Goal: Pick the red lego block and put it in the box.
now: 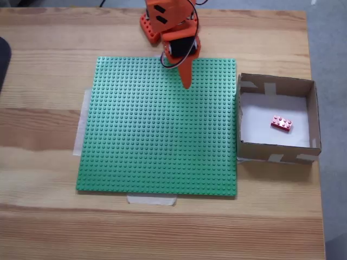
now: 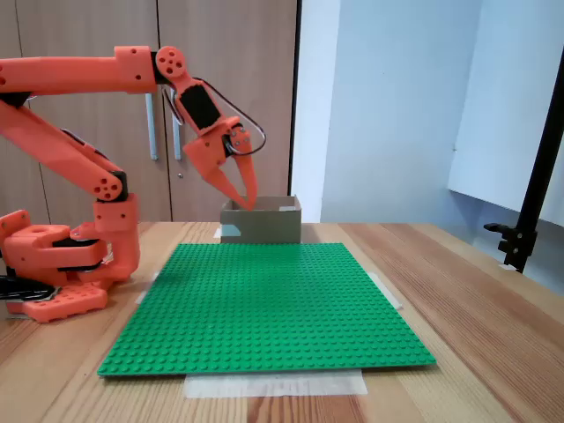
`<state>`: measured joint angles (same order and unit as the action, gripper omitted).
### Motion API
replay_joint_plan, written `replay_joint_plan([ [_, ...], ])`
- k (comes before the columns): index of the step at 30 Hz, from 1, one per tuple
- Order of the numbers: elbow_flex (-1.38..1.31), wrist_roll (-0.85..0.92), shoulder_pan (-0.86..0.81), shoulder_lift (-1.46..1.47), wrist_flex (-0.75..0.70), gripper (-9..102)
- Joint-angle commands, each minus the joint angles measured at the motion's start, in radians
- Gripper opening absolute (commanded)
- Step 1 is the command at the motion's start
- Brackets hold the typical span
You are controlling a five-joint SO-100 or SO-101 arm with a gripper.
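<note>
The red lego block (image 1: 281, 123) lies flat on the white bottom inside the box (image 1: 274, 152), right of the box's middle. In a fixed view from the side, the box (image 2: 261, 224) stands at the far end of the table, and its wall hides the block. My orange gripper (image 1: 186, 81) hangs above the far edge of the green baseplate (image 1: 157, 130), well to the left of the box. From the side, the gripper (image 2: 244, 199) points down with its fingers together and nothing between them.
The green baseplate (image 2: 264, 300) is taped to the wooden table and takes up most of its middle. The arm's base (image 2: 62, 264) sits at the plate's left in the side view. A black stand (image 2: 529, 203) rises at the right edge.
</note>
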<state>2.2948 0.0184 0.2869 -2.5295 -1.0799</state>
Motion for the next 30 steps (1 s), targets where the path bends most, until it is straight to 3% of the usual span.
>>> replay_joint_plan([
  [1,0.043,0.014,-0.058,-0.075,0.029,-1],
  [9,0.230,0.051,-0.173,-0.179,0.104,-1],
  [30,0.583,0.071,-0.216,-0.410,0.262,-1],
])
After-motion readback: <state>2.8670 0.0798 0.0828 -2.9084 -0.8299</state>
